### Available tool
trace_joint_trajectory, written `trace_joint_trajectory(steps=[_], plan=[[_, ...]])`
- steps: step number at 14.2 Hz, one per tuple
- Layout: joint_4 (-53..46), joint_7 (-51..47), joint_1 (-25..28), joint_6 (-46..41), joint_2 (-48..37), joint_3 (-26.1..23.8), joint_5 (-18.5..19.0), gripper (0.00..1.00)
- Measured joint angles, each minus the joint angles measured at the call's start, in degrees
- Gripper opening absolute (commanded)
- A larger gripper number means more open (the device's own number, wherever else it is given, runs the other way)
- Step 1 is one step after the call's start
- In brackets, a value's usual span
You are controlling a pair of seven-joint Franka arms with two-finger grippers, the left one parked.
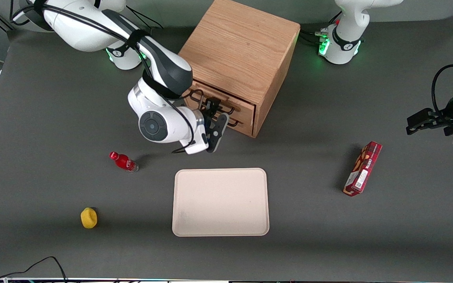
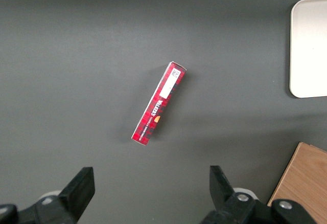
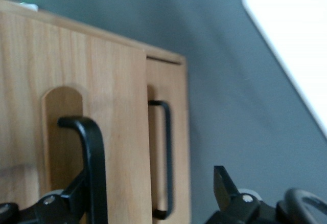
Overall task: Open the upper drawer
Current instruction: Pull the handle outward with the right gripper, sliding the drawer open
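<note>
The upper drawer (image 1: pixel 241 105) is the top one of two in the oak cabinet (image 1: pixel 238 47), which stands at the far part of the grey table (image 1: pixel 45 118), farther from the front camera than the tray (image 1: pixel 220 173). Its light wood front faces at an angle toward the working arm's end of the table. In the right wrist view this front (image 3: pixel 117 132) seems to stand a little proud of the bottom drawer (image 3: pixel 178 127), though how far it is out cannot be told. The gripper (image 1: pixel 216 113) hangs just in front of the cabinet's drawer fronts, its two black fingers spread apart. One finger (image 3: pixel 56 203) lies against the upper drawer's black wire handle (image 3: pixel 94 152), and the other (image 3: pixel 224 183) is out over the table, clear of the wood. The bottom drawer's own handle (image 3: pixel 167 157) shows between them, untouched. Nearer the camera, a small red bottle (image 1: pixel 124 162) lies on its side toward the working arm's end. A yellow lump (image 1: pixel 89 218) sits nearer still. A red carton (image 1: pixel 363 168) rests toward the parked arm's end.
</note>
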State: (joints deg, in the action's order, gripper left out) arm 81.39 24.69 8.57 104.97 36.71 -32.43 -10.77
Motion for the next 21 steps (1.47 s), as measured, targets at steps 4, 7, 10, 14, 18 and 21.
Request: trace_joint_trajectory(steps=[4, 7, 10, 14, 18, 21], plan=[[-6.6, 0.0, -0.6, -0.7, 5.2, 1.7, 1.8, 1.00], [-11.0, 0.0, -0.7, -5.3, 6.3, 3.0, 1.8, 1.00], [-13.3, 0.0, -1.0, -7.1, 6.4, 4.5, 1.8, 1.00], [-15.5, 0.0, -1.1, -7.1, 7.8, 5.7, 1.8, 1.00], [-17.6, 0.0, -0.9, -7.1, 9.0, 7.0, 2.3, 1.00], [-19.7, 0.0, -0.9, -7.1, 10.0, 7.6, 3.3, 1.00]])
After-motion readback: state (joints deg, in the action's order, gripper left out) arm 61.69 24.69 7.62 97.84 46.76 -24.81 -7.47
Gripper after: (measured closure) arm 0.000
